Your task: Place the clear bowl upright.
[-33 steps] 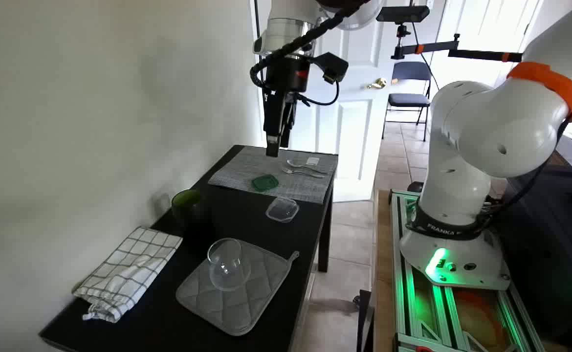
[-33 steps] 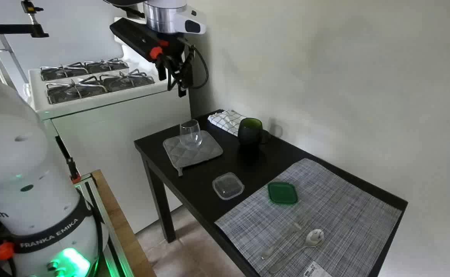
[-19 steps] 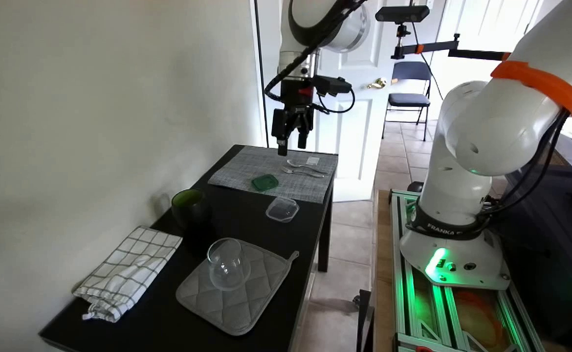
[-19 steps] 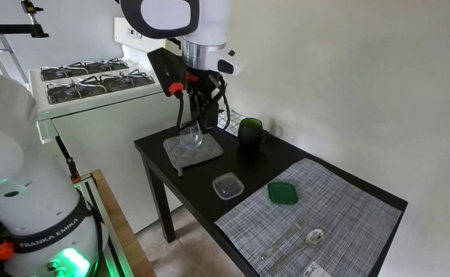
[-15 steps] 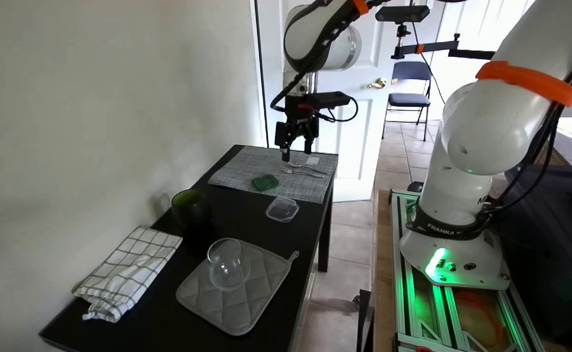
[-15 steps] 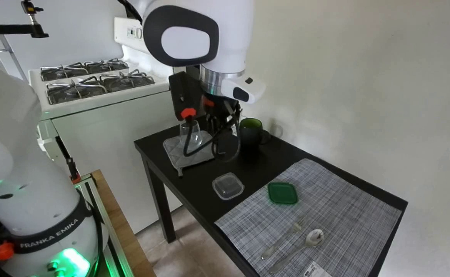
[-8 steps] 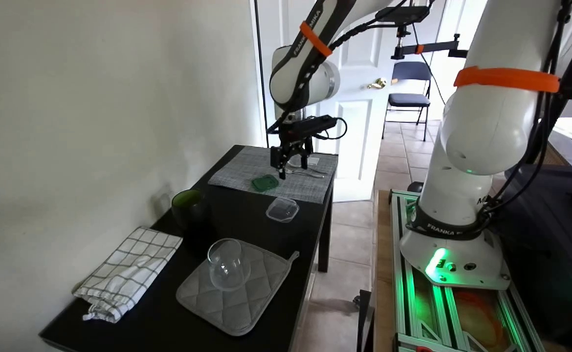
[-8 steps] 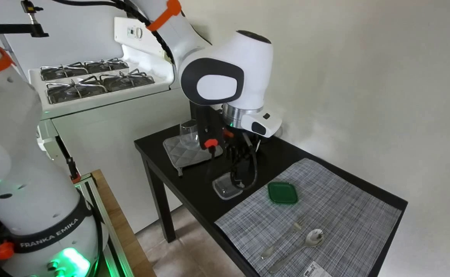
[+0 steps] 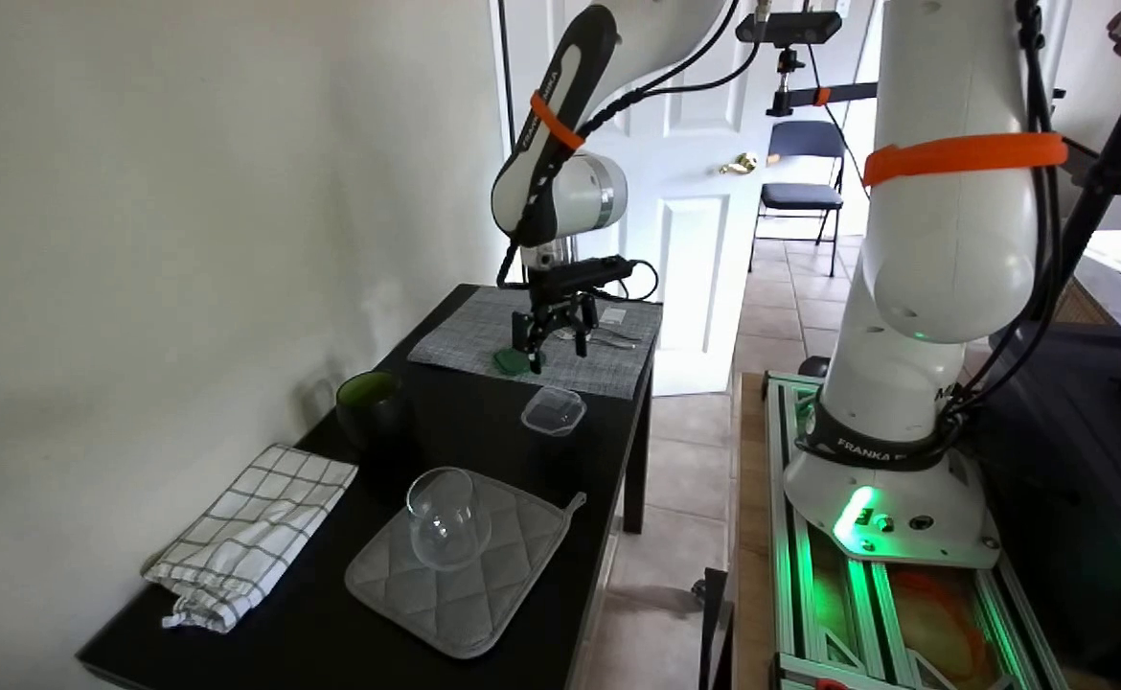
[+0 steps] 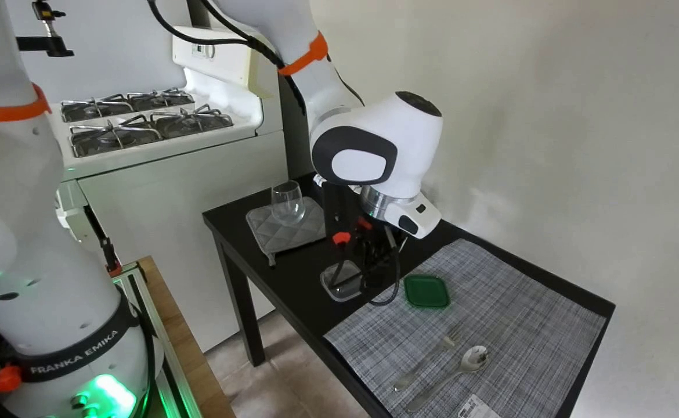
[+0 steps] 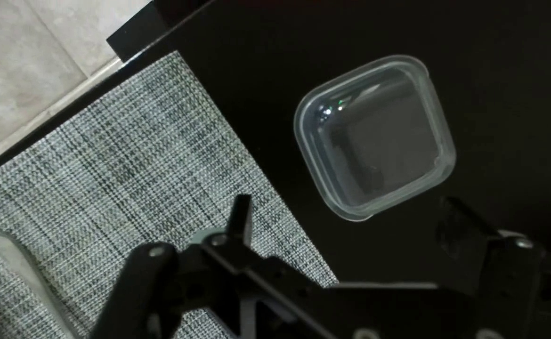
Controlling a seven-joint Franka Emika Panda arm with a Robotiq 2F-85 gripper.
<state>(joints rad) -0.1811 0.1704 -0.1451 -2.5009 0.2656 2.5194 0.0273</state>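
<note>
Clear plastic bowl [image 11: 376, 139] is located below the gripper [image 9: 559, 358] (jaws spread, empty), offset ahead in the wrist view.

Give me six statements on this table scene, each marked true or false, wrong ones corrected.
1. The small squarish clear plastic bowl rests on the black table, apart from the black two-fingered tool. True.
2. The tool is shut. False: it is open.
3. The round clear glass stands on the grey quilted potholder. True.
4. The green rounded-square piece lies on the grey woven placemat. True.
5. The green piece is nearer the glass than the bowl is. False: the bowl is nearer.
6. The bowl overlaps the placemat's edge. False: table shows between them.
</note>
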